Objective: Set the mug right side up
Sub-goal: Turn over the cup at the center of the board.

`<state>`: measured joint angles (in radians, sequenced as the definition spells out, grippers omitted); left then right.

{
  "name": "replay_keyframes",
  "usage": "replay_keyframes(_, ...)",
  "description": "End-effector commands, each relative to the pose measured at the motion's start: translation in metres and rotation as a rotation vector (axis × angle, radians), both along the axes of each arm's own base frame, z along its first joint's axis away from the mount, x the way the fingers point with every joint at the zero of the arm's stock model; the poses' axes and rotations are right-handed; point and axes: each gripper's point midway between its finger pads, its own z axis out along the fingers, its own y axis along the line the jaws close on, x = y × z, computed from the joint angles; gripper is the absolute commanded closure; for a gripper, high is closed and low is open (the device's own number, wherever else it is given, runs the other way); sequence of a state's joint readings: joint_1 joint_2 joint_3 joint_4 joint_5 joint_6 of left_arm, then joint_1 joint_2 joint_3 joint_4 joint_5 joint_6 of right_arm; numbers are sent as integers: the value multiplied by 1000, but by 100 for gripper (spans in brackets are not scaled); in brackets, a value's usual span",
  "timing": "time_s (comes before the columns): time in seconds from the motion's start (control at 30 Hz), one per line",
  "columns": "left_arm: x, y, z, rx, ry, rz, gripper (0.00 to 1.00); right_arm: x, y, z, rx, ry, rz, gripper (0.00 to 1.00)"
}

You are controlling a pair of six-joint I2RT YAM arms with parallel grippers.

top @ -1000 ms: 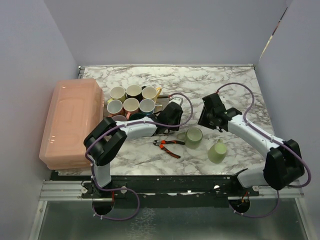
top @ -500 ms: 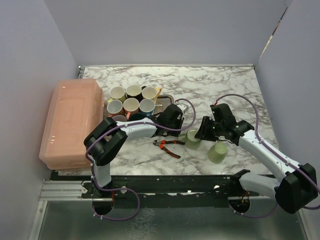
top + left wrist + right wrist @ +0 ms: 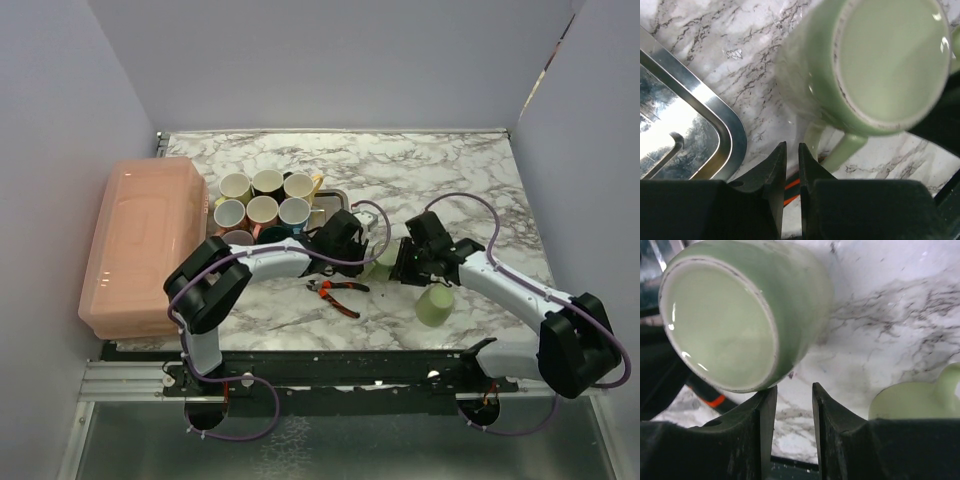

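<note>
A pale green mug sits tipped between my two grippers, mostly hidden from above. The left wrist view shows its base facing up and its handle pointing toward my fingers. My left gripper is shut with nothing in it, its tips just beside the handle; from above the left gripper is at the mug's left. My right gripper is open, marble showing in the gap. Its left finger touches the rim of the mug's base. From above the right gripper is at the mug's right.
A second green mug stands upside down just in front of my right gripper and shows as mug. Orange-handled pliers lie in front of the left arm. A metal tray with several mugs and a pink lidded box stand at the left.
My right gripper has come forward to the mug. My left gripper has closed. The mug, flat on the table before, now leans.
</note>
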<state>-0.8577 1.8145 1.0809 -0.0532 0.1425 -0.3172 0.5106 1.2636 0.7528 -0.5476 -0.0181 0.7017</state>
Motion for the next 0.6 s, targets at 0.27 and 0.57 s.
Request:
replay_keyframes(0.27,-3,-1,52,-108,-91,49,61,44,-14,21,-48,-161,-203,61)
replay_keyframes(0.57,-2,-11,46,-4,-178,145,39,27,-48,30,-104,-193,-328,58)
